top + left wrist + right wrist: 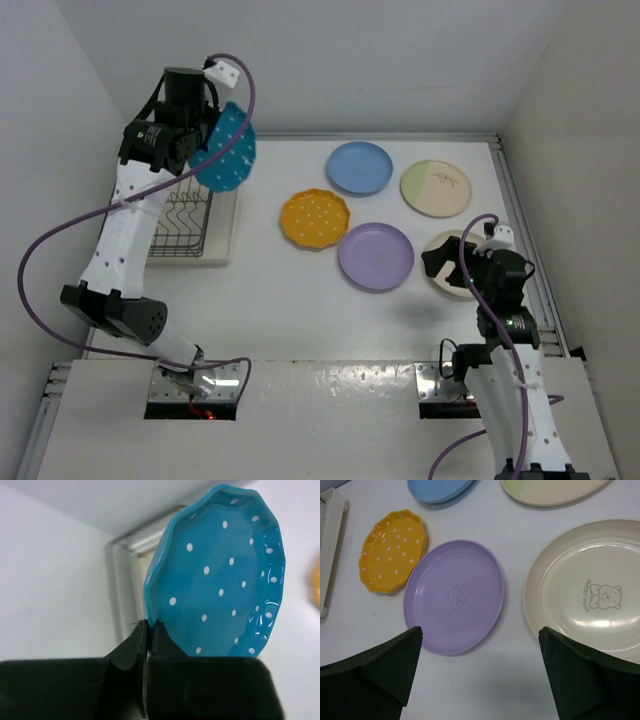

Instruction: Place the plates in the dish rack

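The plates [375, 256], where are they at this moment?

B: Five lie flat on the bench [300, 310]. Nearest, on the right, is the plain cream plate [600, 590] with a small bear drawing. The right hand [479, 632] hovers over its left edge, towards the lavender plate [455, 597]. The fingers of this hand stand wide and hold nothing. Left of the lavender one and a little farther, just beside it, lies the orange dotted plate [392, 550]. Farther again are the light blue plate [360, 167] and, right of it, the cream-and-green plate [435, 188].

A: And the sixth?

B: The teal dotted plate [220, 575] is in the air at the far left. The left hand [150, 630] is closed narrow on its rim and holds it tilted on edge above the far end of the dish rack [185, 225]. The rack sits on its cream drip tray [225, 225] at the left of the bench.

A: Which step is this?

B: I judge it is the loading of the first plate. I see no plate standing in the rack, although the left arm [125, 220] hides part of it.

A: What does the next move call for?

B: To turn the plate more upright, line its edge with a gap between the wires, lower it until it rests, and only then open. A slanted entry could knock the wires.
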Robot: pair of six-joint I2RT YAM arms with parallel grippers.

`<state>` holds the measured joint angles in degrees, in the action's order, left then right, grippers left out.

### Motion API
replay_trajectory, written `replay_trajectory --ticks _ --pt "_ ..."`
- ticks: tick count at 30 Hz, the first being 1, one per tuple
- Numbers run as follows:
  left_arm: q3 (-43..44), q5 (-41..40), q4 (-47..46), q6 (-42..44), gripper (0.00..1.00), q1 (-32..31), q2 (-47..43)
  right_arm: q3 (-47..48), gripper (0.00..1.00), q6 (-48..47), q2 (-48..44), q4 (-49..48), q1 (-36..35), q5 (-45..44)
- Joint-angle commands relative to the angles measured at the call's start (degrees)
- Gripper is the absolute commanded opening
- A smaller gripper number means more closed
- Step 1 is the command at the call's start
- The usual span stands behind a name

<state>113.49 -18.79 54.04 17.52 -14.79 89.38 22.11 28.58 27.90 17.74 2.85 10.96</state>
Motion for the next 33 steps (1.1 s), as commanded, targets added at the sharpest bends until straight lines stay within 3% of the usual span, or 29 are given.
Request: replay_trajectory --ticks 1,7,15,24,33 --pt "3.8 -16.3 -11.6 6.5 0.0 2.1 -2.3 1.0 0.99 0.4 0.3 -4.5 -0.1 0.3" --pt "-9.1 -28.1 -25.6 21.3 0.0 6.6 -6.7 1.5 0.99 0.3 1.5 -4.8 -0.1 0.6" --pt "-21.0 -23.6 -43.1 33.4 0.0 18.3 -10.0 4.1 0.99 -0.6 4.0 -3.4 -0.1 1.5" --pt "-27.8 -14.0 -50.0 33.5 0.0 30.0 -8.7 8.1 0.99 -0.3 5.1 -0.4 -0.2 1.4" --pt "-31.4 -6.4 -50.6 31.4 0.0 31.8 -9.2 9.4 0.99 1.2 3.7 1.6 -0.1 0.1"
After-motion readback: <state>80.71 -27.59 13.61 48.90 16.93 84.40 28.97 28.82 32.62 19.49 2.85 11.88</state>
